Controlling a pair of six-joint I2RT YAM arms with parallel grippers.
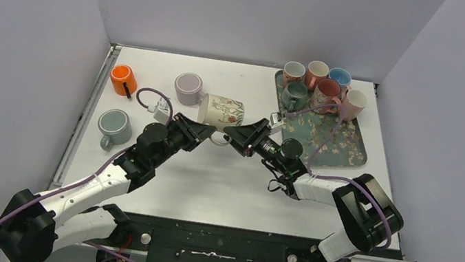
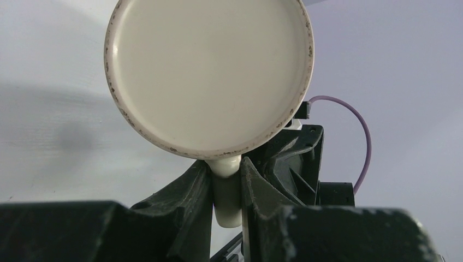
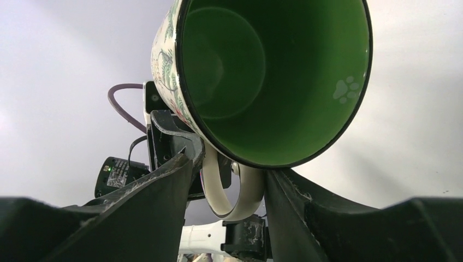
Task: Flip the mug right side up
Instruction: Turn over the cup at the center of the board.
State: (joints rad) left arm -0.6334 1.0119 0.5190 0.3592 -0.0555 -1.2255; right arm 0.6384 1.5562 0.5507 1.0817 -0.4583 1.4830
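The floral mug (image 1: 222, 111) with a green inside is held on its side above the table, mouth to the right and base to the left. My left gripper (image 1: 203, 134) is shut on its white handle. In the left wrist view (image 2: 226, 185) the handle (image 2: 227, 196) is pinched between the fingers, under the mug's cream base (image 2: 209, 76). My right gripper (image 1: 237, 136) is open and straddles the same handle from the mouth side. In the right wrist view (image 3: 229, 188) the handle loop (image 3: 232, 191) sits between the spread fingers, below the green inside (image 3: 278, 76).
An orange mug (image 1: 123, 80), a grey mug (image 1: 115, 126) and a lilac mug (image 1: 188, 87) stand on the table to the left. A floral tray (image 1: 342, 147) at the back right holds several mugs. Walls close in the left, back and right.
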